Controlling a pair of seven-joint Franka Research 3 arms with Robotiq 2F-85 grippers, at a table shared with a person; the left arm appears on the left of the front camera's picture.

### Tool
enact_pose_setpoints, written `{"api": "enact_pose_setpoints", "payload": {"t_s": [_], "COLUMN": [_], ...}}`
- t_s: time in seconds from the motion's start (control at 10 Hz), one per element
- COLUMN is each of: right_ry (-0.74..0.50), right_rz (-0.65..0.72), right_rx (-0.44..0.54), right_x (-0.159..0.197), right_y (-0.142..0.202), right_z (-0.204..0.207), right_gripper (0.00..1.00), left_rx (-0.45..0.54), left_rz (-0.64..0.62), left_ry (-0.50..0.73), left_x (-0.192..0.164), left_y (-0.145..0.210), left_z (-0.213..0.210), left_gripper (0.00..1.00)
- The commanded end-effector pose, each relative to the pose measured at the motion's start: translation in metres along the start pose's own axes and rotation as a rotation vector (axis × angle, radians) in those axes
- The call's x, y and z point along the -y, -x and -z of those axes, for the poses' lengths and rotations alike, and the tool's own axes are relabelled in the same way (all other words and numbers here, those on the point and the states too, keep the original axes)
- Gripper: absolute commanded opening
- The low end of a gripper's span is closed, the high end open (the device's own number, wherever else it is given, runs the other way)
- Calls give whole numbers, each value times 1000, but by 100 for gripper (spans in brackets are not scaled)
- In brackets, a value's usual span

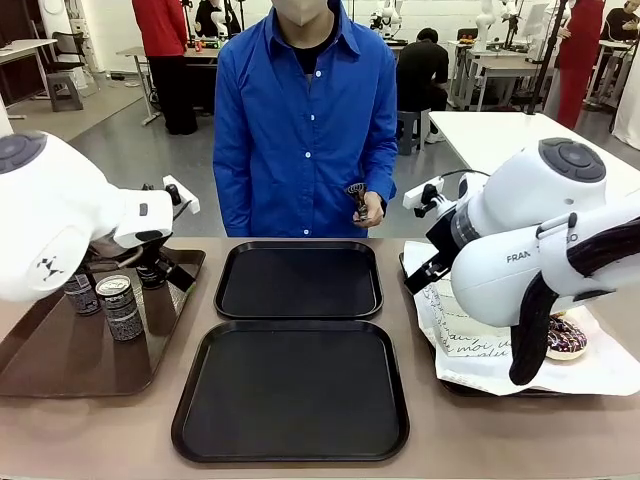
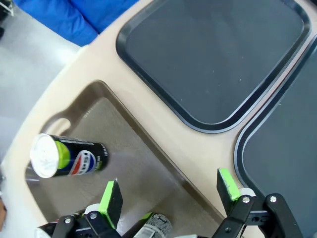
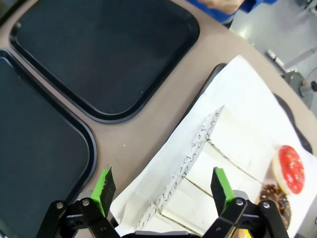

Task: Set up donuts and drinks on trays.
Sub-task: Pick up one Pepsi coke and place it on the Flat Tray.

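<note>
Black trays, both bare: far tray (image 1: 298,280) and near tray (image 1: 290,390). They lie off to the side of each gripper, between the two.

Left gripper (image 2: 167,187): jaws fully apart, nothing held. It hangs over the brown tray (image 2: 133,148). A patterned can (image 2: 156,225) stands below it, nearer one pad. The Pepsi can (image 2: 69,156) is well beyond the fingertips.

Right gripper (image 3: 162,181): jaws wide, nothing held, directly above the sleeves (image 3: 218,148) on the paper (image 3: 247,94). Two donuts (image 3: 290,168) lie beyond one finger.

Judgement: pick-up has not begun. Recommend centring the can between the pads and descending square. Grip it mid-body, clear of its neighbours, and carry it upright to a tray.
</note>
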State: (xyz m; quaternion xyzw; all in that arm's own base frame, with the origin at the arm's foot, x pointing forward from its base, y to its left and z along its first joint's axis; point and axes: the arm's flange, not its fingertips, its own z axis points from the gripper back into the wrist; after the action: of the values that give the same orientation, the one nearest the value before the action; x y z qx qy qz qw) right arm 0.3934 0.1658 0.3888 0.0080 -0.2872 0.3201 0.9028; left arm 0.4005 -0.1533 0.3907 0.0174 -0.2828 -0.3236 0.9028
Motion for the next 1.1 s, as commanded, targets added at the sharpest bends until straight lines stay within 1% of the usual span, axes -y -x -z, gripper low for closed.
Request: {"api": "enact_pose_setpoints", "payload": {"t_s": [0.0, 0.1, 0.2, 0.3, 0.4, 0.5, 0.6, 0.7, 0.8, 0.9, 1.0], "right_ry": [30, 24, 32, 6, -17, -30, -10, 12, 208, -46, -46], "right_rz": [-31, -36, -51, -37, -35, -25, -51, -76, -92, -37, -37], "right_rx": [6, -6, -58, -130, -242, -295, -350, -354, -361, -369, -369], "right_x": [-21, -29, -39, -48, -57, -65, -77, -88, -78, -20, -20], "right_y": [74, 102, 133, 164, 199, 222, 238, 246, 231, 41, 41], "right_z": [-64, -93, -111, -120, -122, -124, -132, -137, -123, -149, -149], "right_gripper": [100, 100, 100, 100, 100, 100, 100, 100, 100, 100, 100], "left_rx": [-12, -38, -69, -126, -167, -202, -218, -220, -205, -250, -250], "left_rz": [24, 19, 25, 14, -25, -72, -94, -105, -67, -54, -54], "left_ry": [-150, -157, -96, -20, 66, 116, 119, 125, -40, 133, 133], "left_x": [40, 48, 54, 65, 75, 81, 87, 95, 91, 70, 70], "left_y": [55, 71, 86, 103, 126, 141, 153, 162, 157, 10, 10], "left_z": [-67, -85, -95, -100, -108, -112, -120, -127, -114, -131, -131], "left_gripper": [100, 100, 100, 100, 100, 100, 100, 100, 100, 100, 100]}}
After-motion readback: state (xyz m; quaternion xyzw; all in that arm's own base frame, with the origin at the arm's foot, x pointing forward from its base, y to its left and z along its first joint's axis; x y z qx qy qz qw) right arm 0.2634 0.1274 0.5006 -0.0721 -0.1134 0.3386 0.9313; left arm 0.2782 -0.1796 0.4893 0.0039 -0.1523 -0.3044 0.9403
